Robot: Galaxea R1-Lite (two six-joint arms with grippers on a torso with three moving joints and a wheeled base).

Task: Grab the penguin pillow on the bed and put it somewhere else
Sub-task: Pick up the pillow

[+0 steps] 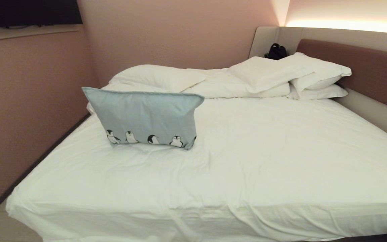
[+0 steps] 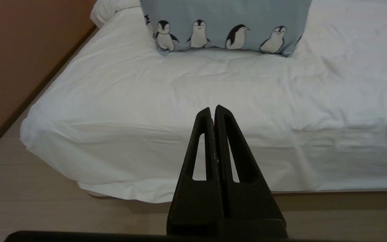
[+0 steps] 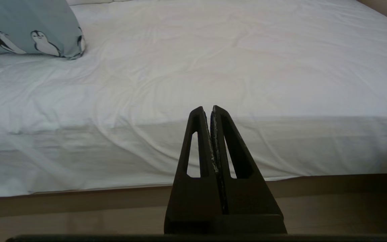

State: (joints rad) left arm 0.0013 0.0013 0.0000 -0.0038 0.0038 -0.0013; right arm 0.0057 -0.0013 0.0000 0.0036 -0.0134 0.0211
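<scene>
Left tool (image 2: 213, 108): fingers pressed together tip to tip, nothing between them, touching nothing; it hangs short of the near long side of the bed, over the floor, pointing toward the mattress.
Right tool (image 3: 207, 108): fingers likewise closed flat against each other, empty and free of any contact; it too sits off the near long side of the bed above the floor.
Arms in head view: neither one shows there.
Penguin pillow (image 1: 146, 116): light blue-grey, standing on its long edge on the white sheet, the row of penguins along its lower edge, facing the near side of the bed.
Pillow relative to left tool: straight ahead of it and well apart, with a stretch of bare sheet between the fingertips and the penguin edge.
Pillow relative to right tool: ahead and off to the robot's left, well apart; only its corner shows in the right wrist view.
Bed (image 1: 281, 161): white sheet lightly wrinkled, brown headboard at the far right.
White pillows (image 1: 314, 75): stacked at the head end, beside a bunched duvet (image 1: 166, 77) lying behind the penguin pillow.
Dark bag (image 1: 276, 51): on the ledge behind the white pillows.
</scene>
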